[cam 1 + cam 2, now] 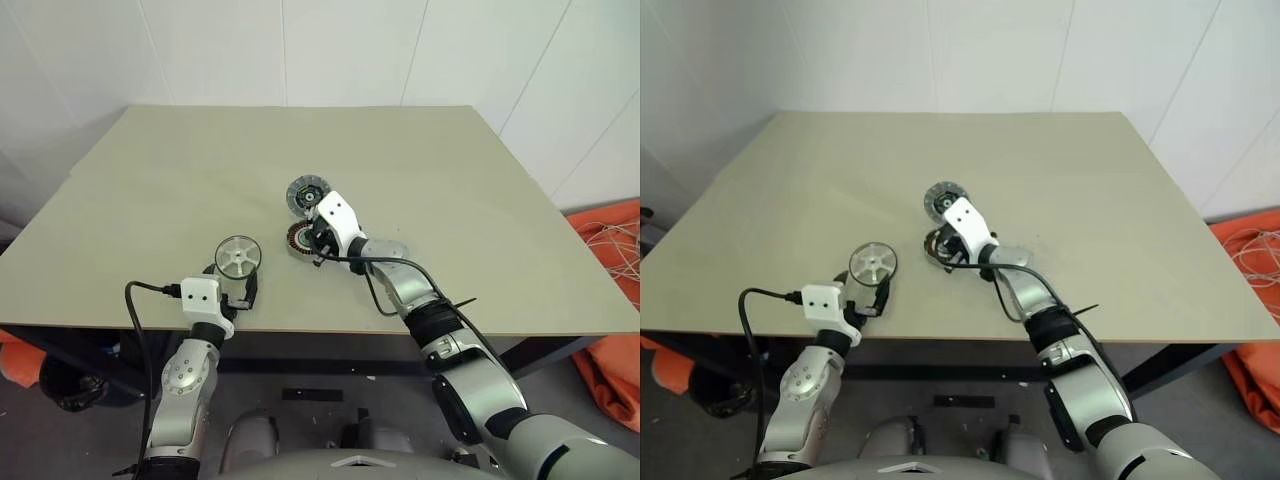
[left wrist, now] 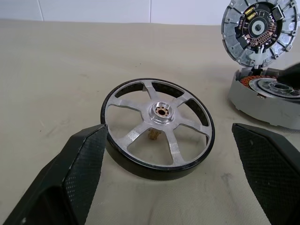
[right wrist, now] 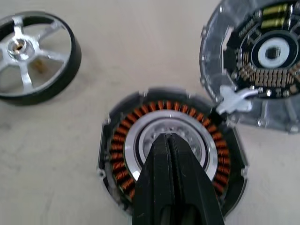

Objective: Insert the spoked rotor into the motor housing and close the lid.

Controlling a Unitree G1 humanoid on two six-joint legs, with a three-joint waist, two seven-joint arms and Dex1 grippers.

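The spoked rotor (image 2: pixel 158 126), a silver wheel inside a black rim, lies flat on the table near the front edge. My left gripper (image 1: pixel 235 285) is open just in front of it, one finger on each side of the rotor and not gripping it. To the right stands the motor housing (image 3: pixel 119 154), with its copper ring of windings showing. Its lid (image 3: pixel 262 61) is swung open and stands up from the far edge. My right gripper (image 3: pixel 168 140) is shut, its tips over the housing's silvery centre with nothing in them. I cannot tell whether they touch it.
The beige table (image 1: pixel 150 200) stretches wide to the back and to both sides. A black cable (image 1: pixel 135 300) loops from my left wrist over the front edge. Orange cloth (image 1: pixel 610 300) lies on the floor to the right.
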